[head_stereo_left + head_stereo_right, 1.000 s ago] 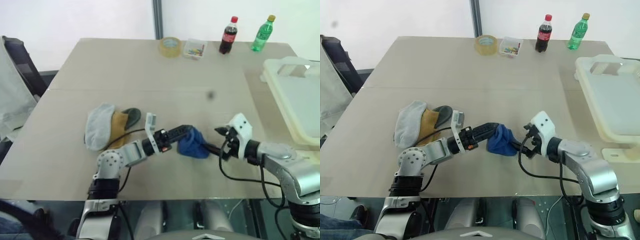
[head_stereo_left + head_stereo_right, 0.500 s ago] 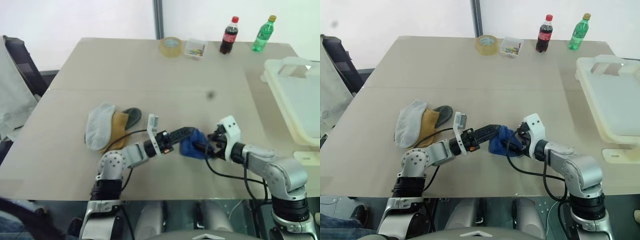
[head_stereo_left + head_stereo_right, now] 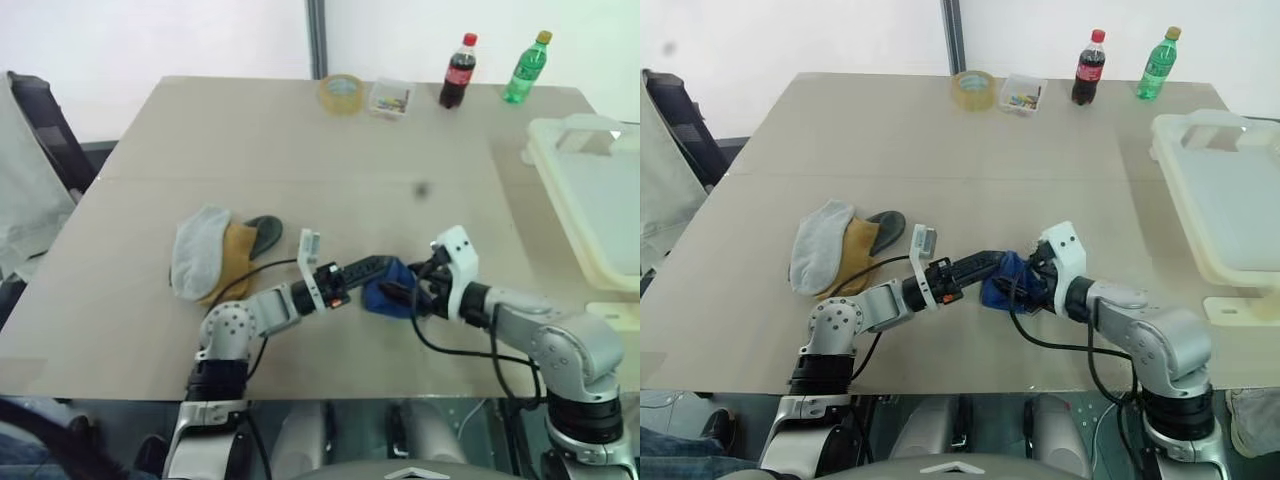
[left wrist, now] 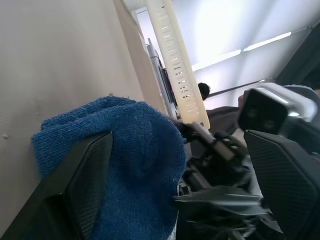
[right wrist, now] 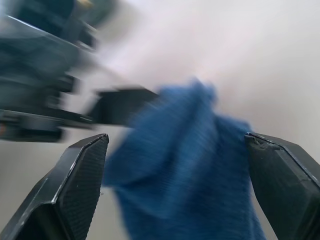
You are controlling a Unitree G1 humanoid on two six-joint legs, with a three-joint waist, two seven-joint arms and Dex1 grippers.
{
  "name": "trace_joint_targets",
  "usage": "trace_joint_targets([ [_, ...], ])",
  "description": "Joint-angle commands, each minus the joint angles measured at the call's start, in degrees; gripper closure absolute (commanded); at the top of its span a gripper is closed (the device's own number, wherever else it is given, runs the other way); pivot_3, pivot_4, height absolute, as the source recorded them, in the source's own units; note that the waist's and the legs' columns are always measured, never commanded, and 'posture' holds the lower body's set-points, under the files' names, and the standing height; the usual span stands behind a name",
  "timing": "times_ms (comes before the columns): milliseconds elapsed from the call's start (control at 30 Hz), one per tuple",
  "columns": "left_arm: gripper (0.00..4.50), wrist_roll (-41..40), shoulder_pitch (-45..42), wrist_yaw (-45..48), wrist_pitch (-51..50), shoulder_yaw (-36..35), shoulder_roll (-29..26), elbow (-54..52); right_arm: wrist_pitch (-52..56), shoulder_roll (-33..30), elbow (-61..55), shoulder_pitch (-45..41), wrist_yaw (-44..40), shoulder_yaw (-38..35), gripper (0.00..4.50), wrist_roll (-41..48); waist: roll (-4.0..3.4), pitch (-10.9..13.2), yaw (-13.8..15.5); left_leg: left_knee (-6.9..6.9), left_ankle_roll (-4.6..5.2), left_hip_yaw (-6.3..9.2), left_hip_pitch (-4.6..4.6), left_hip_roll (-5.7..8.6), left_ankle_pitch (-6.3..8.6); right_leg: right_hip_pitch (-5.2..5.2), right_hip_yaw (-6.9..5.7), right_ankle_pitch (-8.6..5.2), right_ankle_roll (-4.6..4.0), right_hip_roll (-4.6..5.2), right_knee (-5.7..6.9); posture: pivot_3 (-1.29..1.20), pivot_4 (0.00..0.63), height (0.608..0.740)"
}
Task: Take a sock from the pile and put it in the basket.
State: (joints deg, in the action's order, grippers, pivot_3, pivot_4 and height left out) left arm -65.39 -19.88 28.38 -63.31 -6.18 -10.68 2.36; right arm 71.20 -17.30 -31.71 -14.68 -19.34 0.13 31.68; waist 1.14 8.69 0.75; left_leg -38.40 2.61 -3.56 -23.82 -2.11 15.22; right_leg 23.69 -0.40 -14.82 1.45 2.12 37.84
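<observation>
Blue sock (image 3: 388,297), near front edge of tabletop (image 3: 300,150), sits betw. spread left claw (image 3: 378,270) & spread right claw (image 3: 405,293), neither pinching; right claw should close squarely on bunched cloth w/ left staying spread, then carry to basket (image 3: 585,190) at right edge.

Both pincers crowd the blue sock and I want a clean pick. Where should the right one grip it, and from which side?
Grip the raised bunched hump of the blue sock, coming in from the basket side; the left pincer already sits on the opposite side.
</observation>
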Motion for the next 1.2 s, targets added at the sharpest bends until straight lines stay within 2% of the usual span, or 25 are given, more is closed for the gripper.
trace_joint_targets([
  [33,0.00,0.25,-0.07,0.77,-0.38,-0.01,0.11,-1.71,1.80,-3.67,-1.08,0.90,0.88,0.50,0.07,-1.12,0.00,0.00,0.00,-0.01,-0.03,-0.01,0.00,0.01,-0.02,0.00,-0.01,0.00,0.00,0.00,-0.01,0.00,0.150,0.735],
  [133,0.00,0.32,0.11,0.88,-0.42,-0.12,0.17,-1.89,4.96,-5.81,-1.06,1.93,-0.08,0.58,0.07,0.28,0.01,-0.01,-0.01,-0.01,-0.01,-0.01,0.01,0.00,-0.01,-0.01,0.00,0.00,0.00,0.00,-0.02,0.00,0.150,0.735],
  [233,0.00,0.74,0.46,0.97,-0.18,0.26,0.50,-2.19,6.74,-2.51,-0.03,3.39,-1.01,-0.58,0.68,3.41,0.04,-0.05,-0.02,-0.01,0.03,0.04,0.06,-0.02,0.01,-0.06,-0.01,0.00,0.00,-0.03,0.02,0.00,0.150,0.735],
  [333,0.00,0.92,0.43,1.04,-0.11,0.21,0.62,-2.33,6.81,0.09,-0.25,4.23,-2.08,-0.64,1.83,5.63,0.05,-0.07,-0.21,-0.01,0.03,0.08,0.08,-0.03,0.02,-0.10,-0.03,0.00,0.00,-0.07,0.02,0.00,0.150,0.735],
  [400,0.00,1.05,0.44,1.07,-0.06,0.09,0.67,-2.41,6.95,2.39,0.17,4.65,-1.84,-0.21,2.78,6.55,0.05,-0.07,-0.44,-0.01,0.03,0.07,0.08,-0.04,0.02,-0.10,-0.01,0.00,0.00,-0.08,0.02,0.00,0.150,0.735],
  [567,0.00,1.62,0.87,0.97,0.11,0.35,0.56,-3.33,7.97,6.11,1.17,5.23,-0.24,-0.15,4.42,7.20,0.04,-0.08,-1.47,-0.01,0.02,0.07,0.10,-0.05,0.01,-0.10,0.01,0.00,0.00,-0.08,0.07,0.00,0.150,0.735],
  [700,0.00,4.51,1.57,1.44,1.50,1.42,-1.10,-5.58,7.61,6.21,2.45,4.52,0.82,-2.21,4.42,6.36,0.02,-0.09,-1.59,-0.01,0.00,0.07,0.13,-0.06,0.00,-0.10,0.02,0.00,0.00,-0.10,0.10,0.00,0.150,0.735],
  [833,0.00,13.96,4.88,5.16,8.83,6.94,-7.95,-15.51,6.79,3.85,3.90,3.10,0.82,-7.10,4.42,6.41,-0.02,-0.10,-1.56,0.00,-0.04,0.07,0.15,-0.07,-0.03,-0.09,0.06,0.00,-0.01,-0.13,0.12,0.00,0.150,0.735],
  [967,0.00,24.87,7.74,10.00,22.43,10.84,-13.09,-23.87,5.54,0.53,5.47,2.13,0.46,-9.72,4.42,6.34,-0.02,-0.09,-1.08,-0.01,-0.04,0.03,0.12,-0.04,-0.03,-0.09,0.09,0.01,-0.02,-0.04,0.05,0.00,0.150,0.735],
  [1067,0.00,35.34,8.64,13.29,33.70,15.48,-16.47,-24.18,4.21,-3.28,5.57,0.88,0.11,-8.41,4.42,5.01,-0.03,-0.09,-0.58,-0.02,-0.03,-0.01,0.10,0.00,-0.02,-0.10,0.10,0.00,-0.06,0.09,0.00,0.00,0.150,0.735],
  [1200,0.00,43.65,7.67,13.75,45.29,17.69,-16.01,-22.19,5.17,-7.13,6.67,-3.90,-0.05,-11.20,4.42,6.00,-0.08,-0.05,-0.43,-0.03,-0.01,-0.12,0.10,-0.01,-0.02,-0.06,0.19,-0.11,-0.25,0.25,-0.01,0.00,0.150,0.735],
])
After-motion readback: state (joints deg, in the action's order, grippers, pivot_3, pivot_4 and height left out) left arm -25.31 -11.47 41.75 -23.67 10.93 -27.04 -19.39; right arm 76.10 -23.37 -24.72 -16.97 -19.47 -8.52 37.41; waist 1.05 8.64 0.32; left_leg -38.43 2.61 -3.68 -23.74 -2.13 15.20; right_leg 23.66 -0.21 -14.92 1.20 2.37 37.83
